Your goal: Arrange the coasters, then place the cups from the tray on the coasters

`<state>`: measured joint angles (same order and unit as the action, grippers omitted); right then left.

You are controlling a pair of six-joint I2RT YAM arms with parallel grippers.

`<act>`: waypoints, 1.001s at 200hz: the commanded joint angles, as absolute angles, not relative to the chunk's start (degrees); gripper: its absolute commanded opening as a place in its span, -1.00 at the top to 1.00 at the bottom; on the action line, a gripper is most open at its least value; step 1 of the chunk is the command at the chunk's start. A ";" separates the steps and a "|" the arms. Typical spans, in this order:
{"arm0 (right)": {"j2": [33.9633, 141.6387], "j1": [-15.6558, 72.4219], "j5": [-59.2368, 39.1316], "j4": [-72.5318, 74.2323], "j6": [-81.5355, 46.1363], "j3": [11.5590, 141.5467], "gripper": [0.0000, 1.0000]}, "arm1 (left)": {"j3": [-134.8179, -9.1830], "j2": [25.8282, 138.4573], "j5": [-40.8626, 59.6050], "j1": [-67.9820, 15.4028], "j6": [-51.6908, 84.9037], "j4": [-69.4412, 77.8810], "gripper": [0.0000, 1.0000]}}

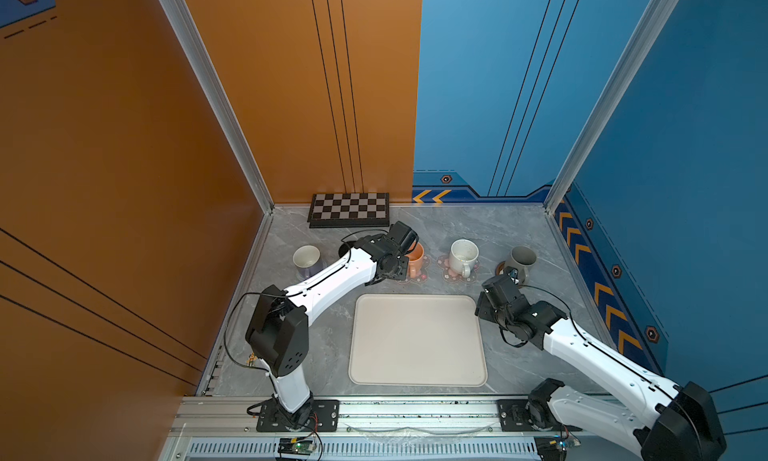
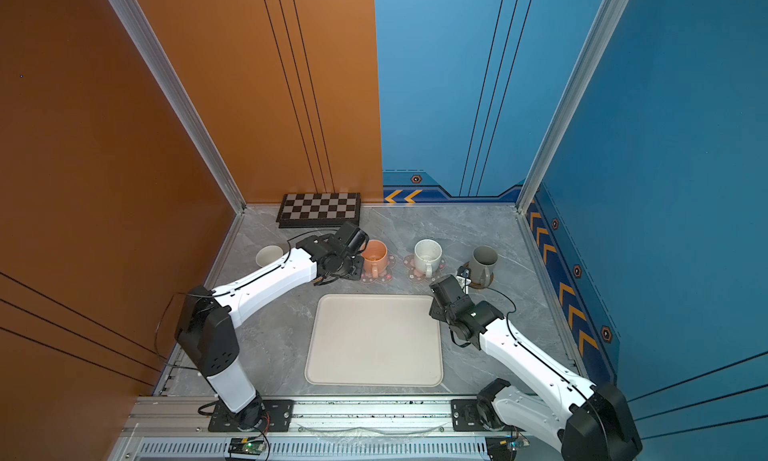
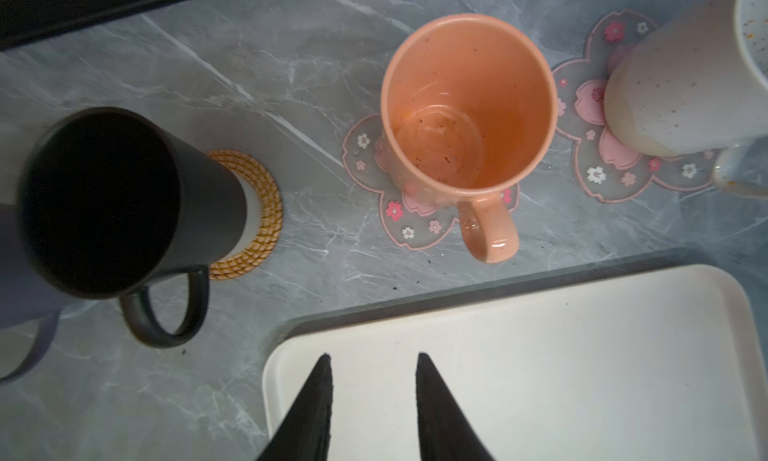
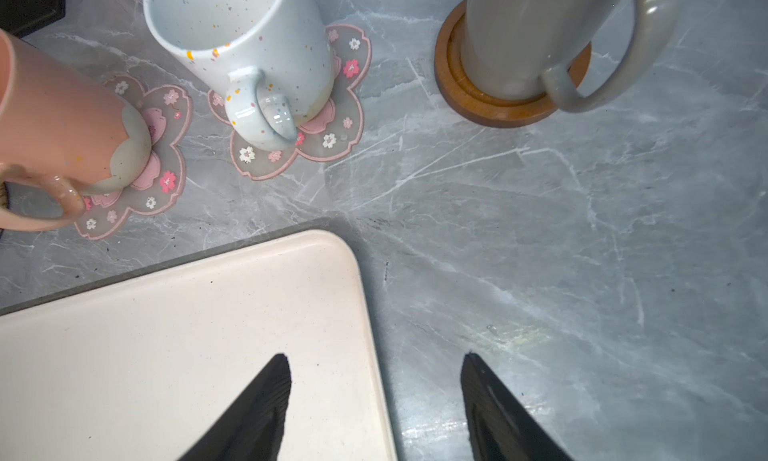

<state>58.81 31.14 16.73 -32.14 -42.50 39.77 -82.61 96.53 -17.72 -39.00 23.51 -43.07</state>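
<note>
Five mugs stand beyond the far edge of the tray: we find lavender mug, black mug on rattan coaster, orange mug on flower coaster, speckled mug on second flower coaster, grey mug on wooden coaster. Left gripper and right gripper hang over its far corners, fingers parted, empty

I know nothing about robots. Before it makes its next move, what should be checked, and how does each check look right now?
1. Tray bare: ok.
2. Orange cup on flower coaster: ok.
3. White cup on second flower coaster: ok.
4. Grey cup on wooden coaster, black cup on rattan coaster: ok.
5. Lavender cup on a coaster: cannot tell, its base is unclear.
6. Left pincer and right pincer open, empty: ok.
</note>
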 commanded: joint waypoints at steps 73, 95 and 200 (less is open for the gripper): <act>57.81 21.01 19.09 -26.75 -28.86 39.91 -0.43 | -70.10 83.51 -39.51 -34.78 15.43 -39.12 0.23; 58.03 19.59 18.88 -23.40 -24.71 39.29 -0.47 | -65.25 78.95 -39.90 -31.61 17.70 -36.42 0.19; 56.78 14.36 24.66 5.33 -9.29 26.41 -1.00 | -39.82 60.27 -38.65 -16.84 12.57 -7.84 -0.96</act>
<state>56.27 17.39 22.63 -4.12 -13.45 27.27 -41.89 60.88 -38.98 -19.44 14.70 -17.34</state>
